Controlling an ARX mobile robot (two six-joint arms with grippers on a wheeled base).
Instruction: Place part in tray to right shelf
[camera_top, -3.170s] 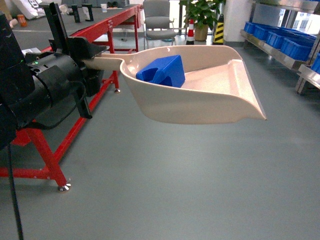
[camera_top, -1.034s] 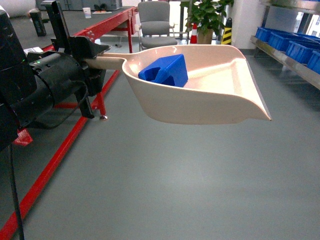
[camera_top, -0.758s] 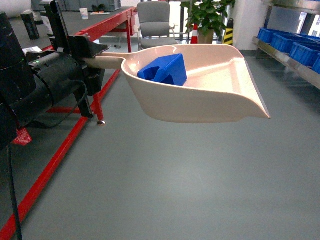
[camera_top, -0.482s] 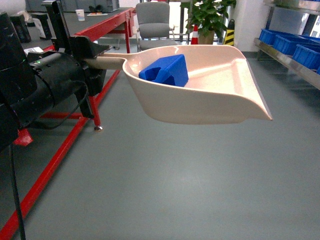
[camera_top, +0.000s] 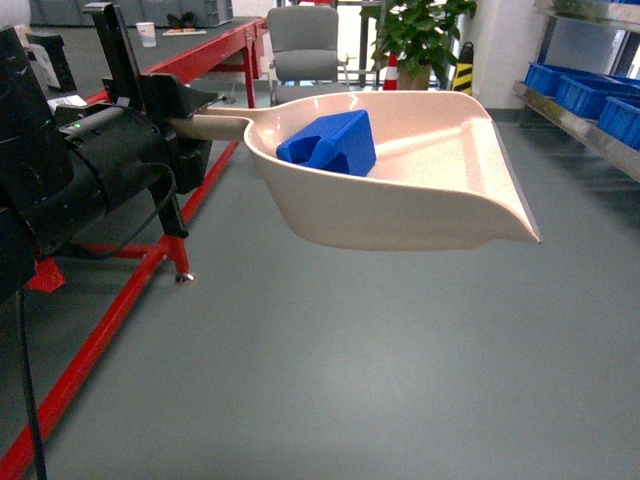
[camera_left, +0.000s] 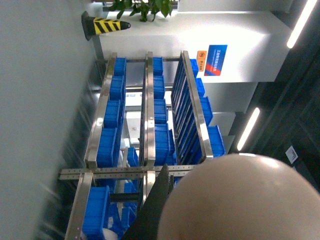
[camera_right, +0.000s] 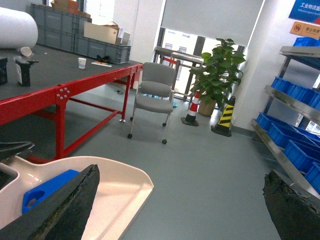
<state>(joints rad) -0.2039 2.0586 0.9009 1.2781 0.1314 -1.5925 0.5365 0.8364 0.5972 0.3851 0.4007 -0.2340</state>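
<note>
Since the earlier frame the red desk (camera_top: 150, 262) leg has slid toward 7 o'clock and the shelf has shifted rightward; tray and part sit unchanged. The left tool (camera_top: 185, 125) is clenched on the tray (camera_top: 430, 200) handle, tray level, the part (camera_top: 328, 142) resting in its rear pocket. Bare grey floor (camera_top: 350, 370) lies open below the lip. The right tool (camera_right: 177, 207) jaws stand spread, released. At 2 o'clock: the right shelf (camera_top: 580, 110) with blue crates (camera_top: 585, 90). At 12 o'clock: a chair (camera_top: 305, 45) and plant (camera_top: 420, 35).

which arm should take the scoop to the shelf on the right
Left, most likely. The left gripper already holds the scoop by its handle, with the blue part inside. The right gripper is open and empty, and the shelf is not yet within reach.
</note>
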